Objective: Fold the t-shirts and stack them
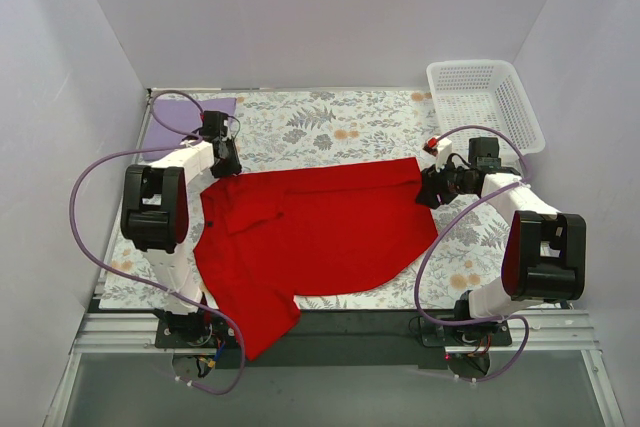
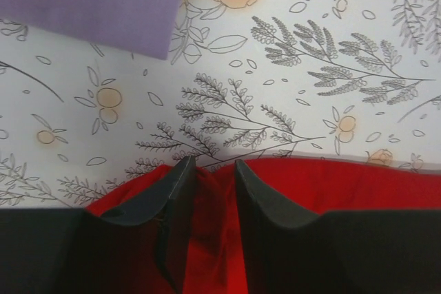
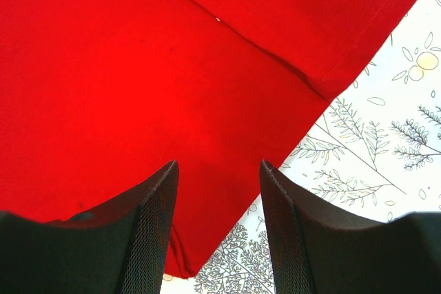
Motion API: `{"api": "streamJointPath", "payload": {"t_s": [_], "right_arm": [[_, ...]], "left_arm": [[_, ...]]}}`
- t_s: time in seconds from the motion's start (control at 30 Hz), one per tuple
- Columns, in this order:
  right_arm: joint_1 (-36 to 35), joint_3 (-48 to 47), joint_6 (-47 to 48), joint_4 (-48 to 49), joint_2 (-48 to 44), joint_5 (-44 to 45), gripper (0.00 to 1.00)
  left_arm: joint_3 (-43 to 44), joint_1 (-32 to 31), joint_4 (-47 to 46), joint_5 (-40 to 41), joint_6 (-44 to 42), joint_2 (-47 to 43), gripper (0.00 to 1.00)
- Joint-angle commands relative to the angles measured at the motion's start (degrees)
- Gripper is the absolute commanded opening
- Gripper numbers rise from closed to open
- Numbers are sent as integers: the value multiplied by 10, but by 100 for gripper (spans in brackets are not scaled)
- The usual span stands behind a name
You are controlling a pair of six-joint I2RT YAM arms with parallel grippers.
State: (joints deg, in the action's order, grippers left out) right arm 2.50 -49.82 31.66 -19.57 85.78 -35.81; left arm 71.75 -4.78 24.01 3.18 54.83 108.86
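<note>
The red t-shirt (image 1: 320,227) lies spread across the middle of the floral table, one part hanging over the near edge at the lower left. My left gripper (image 1: 225,162) is at its far left edge. In the left wrist view the gripper (image 2: 213,164) is closing on a bunched fold of the red t-shirt (image 2: 344,184). The lavender t-shirt (image 1: 165,125) lies flat at the far left corner, and its corner (image 2: 89,1) shows beyond my left fingers. My right gripper (image 1: 428,190) is at the shirt's right edge. It (image 3: 219,164) stands open above a corner of the red cloth (image 3: 172,53).
A white lattice basket (image 1: 485,97) stands at the far right corner. The floral table cover (image 1: 320,122) shows bare behind the shirt. White walls close in the left, back and right sides. Purple cables loop out from both arms.
</note>
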Motion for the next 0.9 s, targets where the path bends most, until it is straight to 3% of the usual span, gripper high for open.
{"api": "streamJointPath", "payload": {"t_s": [0.0,0.13,0.27,0.47,0.7,0.87], "right_arm": [[-2,-7,0,5,-6,-14,57],[-2,-8,0,3,-7,-15,57],[-2,-7,-1,2,-9,-16,57],[-2,-6,0,2,-11,-18,57],[-2,-6,1,1,-14,-21,57],[-1,-6,2,-2,-15,-22,57]], "left_arm": [[17,-6,14,84,-23,-21,27],[16,-7,12,116,-26,-37,23],[10,-7,10,126,-28,-44,11],[9,-5,7,133,-19,-59,8],[-9,34,6,80,45,-77,4],[-49,108,-14,-41,117,-87,4]]}}
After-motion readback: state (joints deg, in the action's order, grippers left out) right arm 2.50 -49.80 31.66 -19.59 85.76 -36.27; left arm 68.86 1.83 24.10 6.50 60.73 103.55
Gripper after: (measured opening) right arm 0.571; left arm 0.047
